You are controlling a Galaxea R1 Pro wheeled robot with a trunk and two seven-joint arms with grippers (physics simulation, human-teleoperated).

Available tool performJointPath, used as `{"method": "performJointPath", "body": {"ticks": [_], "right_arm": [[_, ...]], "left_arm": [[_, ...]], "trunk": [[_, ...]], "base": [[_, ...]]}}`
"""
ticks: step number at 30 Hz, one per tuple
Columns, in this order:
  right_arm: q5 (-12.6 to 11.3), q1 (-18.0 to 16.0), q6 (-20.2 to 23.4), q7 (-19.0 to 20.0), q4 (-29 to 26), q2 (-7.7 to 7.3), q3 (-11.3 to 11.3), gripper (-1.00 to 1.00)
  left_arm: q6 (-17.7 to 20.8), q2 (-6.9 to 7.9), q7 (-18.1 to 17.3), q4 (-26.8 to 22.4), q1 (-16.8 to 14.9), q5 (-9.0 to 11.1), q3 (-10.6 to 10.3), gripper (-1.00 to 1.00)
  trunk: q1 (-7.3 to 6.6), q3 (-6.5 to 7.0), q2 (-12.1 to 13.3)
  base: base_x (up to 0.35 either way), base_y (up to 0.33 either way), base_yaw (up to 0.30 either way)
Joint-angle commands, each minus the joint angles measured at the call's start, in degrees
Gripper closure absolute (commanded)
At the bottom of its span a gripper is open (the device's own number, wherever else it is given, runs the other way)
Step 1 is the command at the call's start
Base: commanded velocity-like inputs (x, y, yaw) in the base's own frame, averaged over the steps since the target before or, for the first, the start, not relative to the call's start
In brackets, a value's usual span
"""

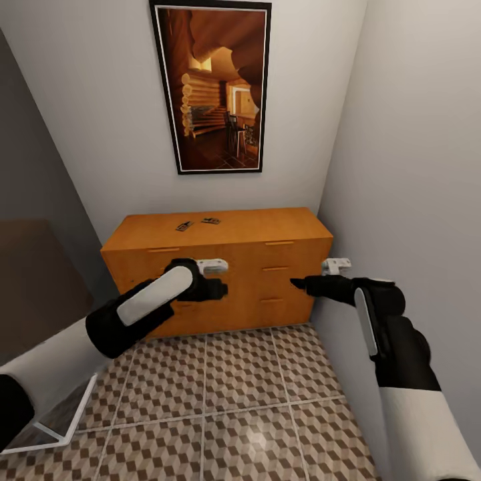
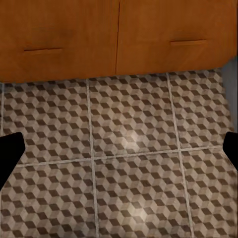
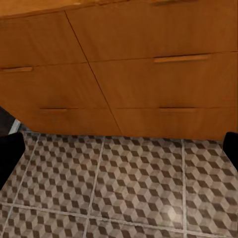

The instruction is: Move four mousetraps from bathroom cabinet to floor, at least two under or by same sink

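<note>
The bathroom floor [image 1: 240, 394] is glossy tile in a brown, beige and white cube pattern, with pale grout lines and a soft glare spot near the middle; it runs up to the foot of the cabinet [image 1: 220, 280], an orange-brown wooden unit with bar-handled drawer fronts that stands in a narrow alcove between light grey walls. A framed picture of a log-cabin interior [image 1: 217, 87] hangs on the wall above it. On the cabinet's flat top, near its back edge and left of centre, lie two mousetraps [image 1: 198, 223], small dark flat shapes just beside each other; their metal parts are too small to make out, and whether they touch cannot be told. At the floor's left edge a white-framed panel [image 1: 63, 417] is cut off by the picture's border. The left tool [image 1: 217, 288] and the right tool [image 1: 298, 284] both hang in front of the drawer fronts, above the floor. In each wrist view the dark fingertips [image 2: 10, 151] [image 3: 10, 151] sit at opposite edges with bare tile and drawer fronts between them, so both tools are spread wide and hold nothing.
</note>
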Motion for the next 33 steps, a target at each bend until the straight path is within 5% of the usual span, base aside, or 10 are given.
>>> {"method": "performJointPath", "body": {"ticks": [1, 3, 5, 8, 9, 17, 21, 22, 24, 33], "right_arm": [[0.13, -1.56, 0.3, 0.2, 0.05, 0.04, -0.08, -1.0], [0.25, -3.07, 0.53, 0.33, 0.12, 0.07, -0.14, -1.0], [0.29, -6.71, 0.79, 0.48, 0.26, 0.15, -0.2, -1.0], [0.16, -9.54, 0.88, 0.52, 0.35, 0.18, -0.2, -1.0], [0.1, -11.48, 0.93, 0.49, 0.54, 0.37, -0.12, -1.0], [0.22, -18.09, 1.0, -2.53, 2.33, 3.53, 0.03, -1.0], [0.13, -22.35, 0.98, -13.52, 4.06, 6.52, 0.08, -1.0], [-0.21, -24.05, 0.84, -24.13, 4.7, 8.52, 0.14, -1.0], [-0.33, -24.72, 0.72, -31.11, 4.87, 9.5, 0.28, -1.0], [-4.62, -25.63, 0.64, -39.55, 5.15, 10.32, 1.39, -1.0]], "left_arm": [[2.99, -0.43, 0.14, 0.11, 0.01, 0.0, 3.93, -1.0], [5.92, -0.93, 0.25, 0.15, -0.01, -0.02, 7.65, -1.0], [11.81, -2.31, 0.43, 0.19, -0.08, -0.53, 15.07, -1.0], [14.0, -2.95, 0.48, 0.22, -0.39, -2.71, 18.33, -1.0], [14.74, -3.27, 0.44, 0.31, -1.08, -5.42, 19.47, -1.0], [15.48, -5.55, 0.18, 3.02, -4.28, -12.13, 20.51, -1.0], [15.57, -6.91, 0.12, 6.18, -7.34, -13.17, 20.62, -1.0], [15.54, -7.34, 0.07, 8.33, -9.63, -13.37, 20.65, -1.0], [15.49, -7.45, -0.04, 9.47, -11.05, -13.41, 20.67, -1.0], [15.5, -7.44, -0.35, 8.22, -13.42, -13.45, 20.3, -1.0]], "trunk": [[0.0, -0.01, 0.0], [0.0, -0.01, 0.0], [0.0, -0.01, 0.0], [0.0, -0.01, 0.0], [0.0, -0.01, 0.0], [0.0, -0.01, 0.0], [0.0, -0.01, 0.0], [0.0, -0.01, 0.0], [0.0, -0.01, 0.0], [0.0, -0.01, 0.0]], "base": [[0.0, 0.0, 0.0], [0.0, 0.0, 0.0], [0.0, 0.0, 0.0], [0.0, 0.0, 0.0], [0.0, 0.0, 0.0], [0.0, 0.0, 0.0], [0.0, 0.0, 0.0], [0.0, 0.0, 0.0], [0.0, 0.0, 0.0], [0.0, 0.0, 0.0]]}}
